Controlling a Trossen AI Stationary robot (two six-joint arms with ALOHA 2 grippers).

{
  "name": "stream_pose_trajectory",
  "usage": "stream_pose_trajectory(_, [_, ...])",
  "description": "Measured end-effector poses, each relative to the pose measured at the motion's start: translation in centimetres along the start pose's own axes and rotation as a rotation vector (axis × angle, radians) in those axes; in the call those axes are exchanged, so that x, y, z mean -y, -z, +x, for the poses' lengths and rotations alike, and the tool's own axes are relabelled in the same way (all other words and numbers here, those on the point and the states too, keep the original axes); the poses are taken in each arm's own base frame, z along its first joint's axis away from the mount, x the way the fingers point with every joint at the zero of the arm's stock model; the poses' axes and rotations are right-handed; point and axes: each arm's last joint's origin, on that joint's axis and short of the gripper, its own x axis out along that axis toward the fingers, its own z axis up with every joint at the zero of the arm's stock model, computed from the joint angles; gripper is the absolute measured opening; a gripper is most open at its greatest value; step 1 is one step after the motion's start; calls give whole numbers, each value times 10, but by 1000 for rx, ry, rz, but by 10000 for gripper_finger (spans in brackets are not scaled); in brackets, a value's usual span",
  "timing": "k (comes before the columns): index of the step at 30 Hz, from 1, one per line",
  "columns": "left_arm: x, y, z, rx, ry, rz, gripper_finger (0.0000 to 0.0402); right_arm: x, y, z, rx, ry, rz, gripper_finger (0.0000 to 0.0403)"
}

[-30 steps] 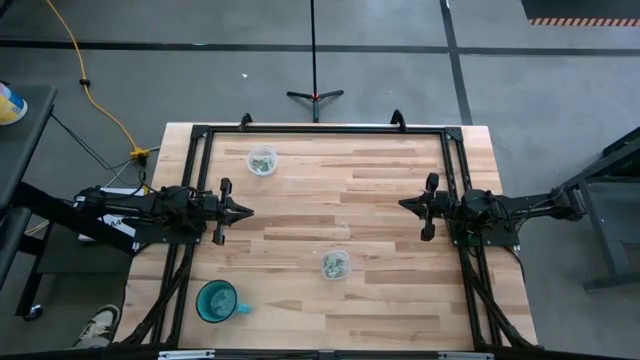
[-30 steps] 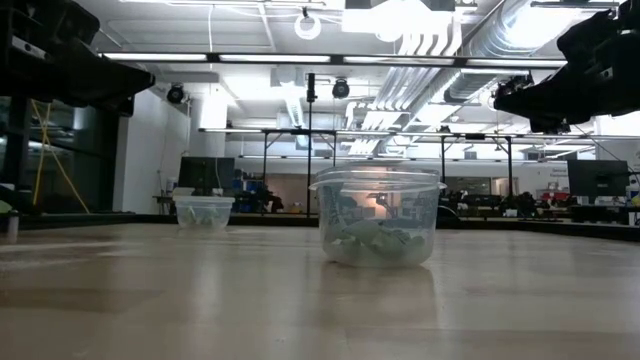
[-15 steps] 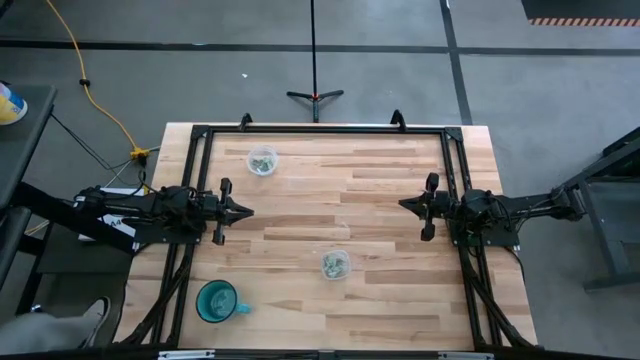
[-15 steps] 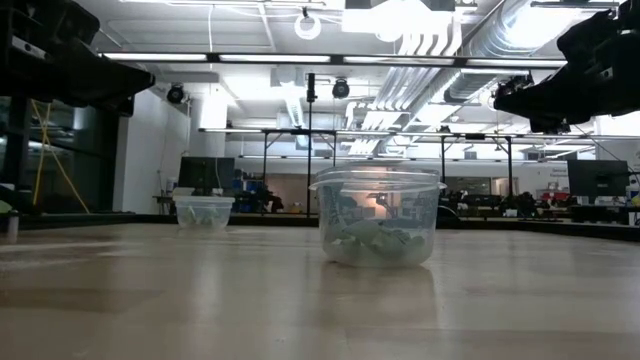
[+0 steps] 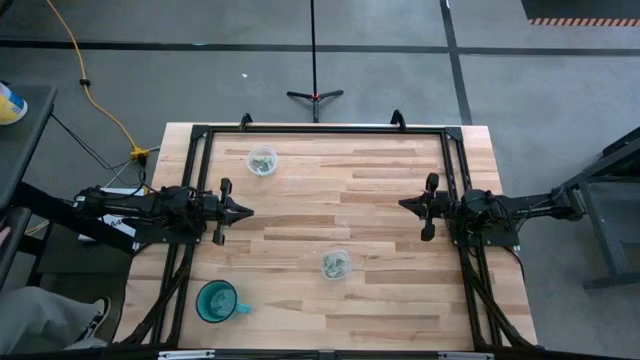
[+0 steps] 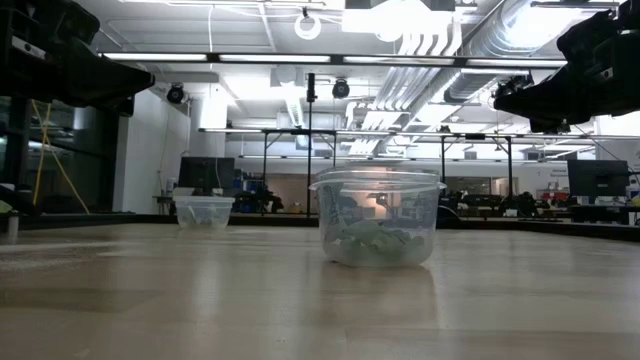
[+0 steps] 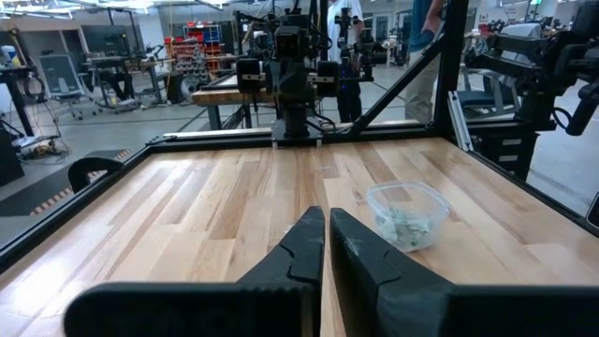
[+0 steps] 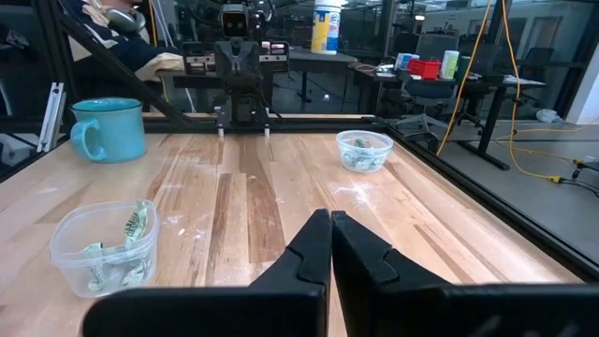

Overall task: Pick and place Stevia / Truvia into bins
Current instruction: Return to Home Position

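Observation:
Two clear plastic cups stand on the wooden table, each with pale green and white sachets inside. One cup (image 5: 336, 264) is near the table's middle, toward the near edge (image 6: 378, 216) (image 7: 407, 214) (image 8: 103, 247). The other cup (image 5: 263, 161) stands near the far left corner (image 6: 203, 211) (image 8: 364, 150). I see no loose sachets on the table. My left gripper (image 5: 248, 211) (image 7: 327, 217) hovers slightly open at the left side. My right gripper (image 5: 403, 205) (image 8: 330, 218) hovers shut at the right side. Both touch nothing.
A teal handled cup (image 5: 218, 301) (image 8: 109, 129) stands at the near left corner. A black frame (image 5: 320, 130) runs along the table's far edge and sides. A person's leg and shoe (image 5: 60, 320) show on the floor by the near left corner.
Both arms have kept still and the cups stand where they were. A person beside the near left corner has stepped farther into the high view.

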Motion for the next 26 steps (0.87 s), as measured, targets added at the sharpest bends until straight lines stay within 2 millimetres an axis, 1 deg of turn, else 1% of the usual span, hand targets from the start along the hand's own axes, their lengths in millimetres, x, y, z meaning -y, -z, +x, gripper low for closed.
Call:
stream_pose_trajectory(6, [0, 0, 0, 0, 0, 0, 56, 0, 0, 0, 0, 0, 0, 1])
stream_pose_trajectory(14, [0, 0, 0, 0, 0, 0, 56, 0, 0, 0, 0, 0, 0, 9])
stream_pose_trajectory(26, [0, 0, 0, 0, 0, 0, 56, 0, 0, 0, 0, 0, 0, 1])
